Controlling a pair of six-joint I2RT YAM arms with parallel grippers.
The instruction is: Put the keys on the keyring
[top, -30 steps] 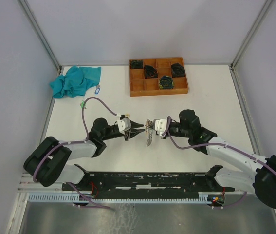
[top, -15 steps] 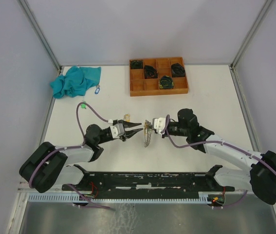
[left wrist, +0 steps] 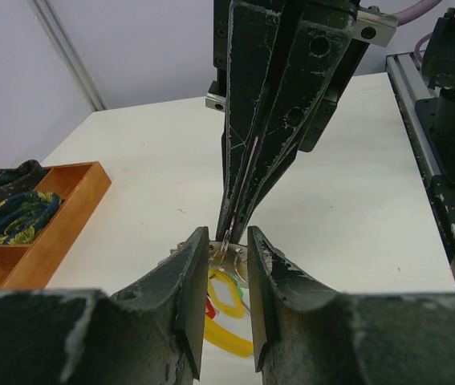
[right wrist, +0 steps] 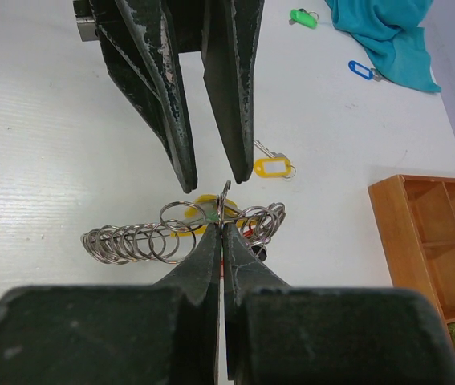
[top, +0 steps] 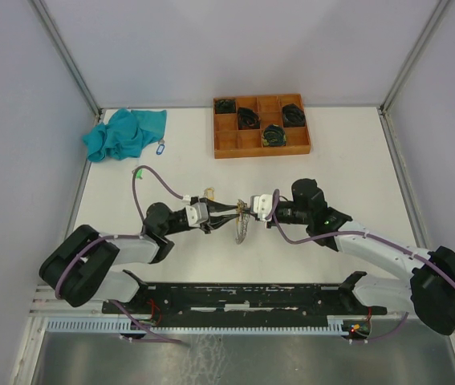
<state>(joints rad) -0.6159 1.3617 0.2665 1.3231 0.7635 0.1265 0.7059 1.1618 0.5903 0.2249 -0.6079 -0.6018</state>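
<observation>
Keys: none was in either gripper. The yellow key (right wrist: 274,167) lay on the worktop (top: 347,160) just left of the ring. The green key (right wrist: 302,17) and the blue key (right wrist: 361,70) lay well apart from it, far left by the cloth (top: 123,132).
Ring: a bunch of linked wire rings (right wrist: 131,238) sat mid-worktop between the two arms. Yellow and red tags showed behind it, seemingly already on.
Right gripper (right wrist: 222,228): jaws together, clamped on one ring at the bunch's end.
Left gripper (left wrist: 227,241): jaws apart, one tip on each side of the pinched ring. Nothing was seen in them, and whether they touched the wire could not be told.
Step, judged: readying the ring, probably spreading its coil, before a key was fetched.
Risk, slip: the right hold was a thin pinch on round wire. A sideways push from the left tips could have twisted the ring out and dropped the bunch.
Risk, clash: the tips of both grippers sat almost together. A small misaim could have knocked them and shifted the hold.
Risk, snag: the trailing rings could have caught on a tip when the left gripper left for the yellow key.
Tray (top: 261,128): far side, holding black bundles, no part in this.
</observation>
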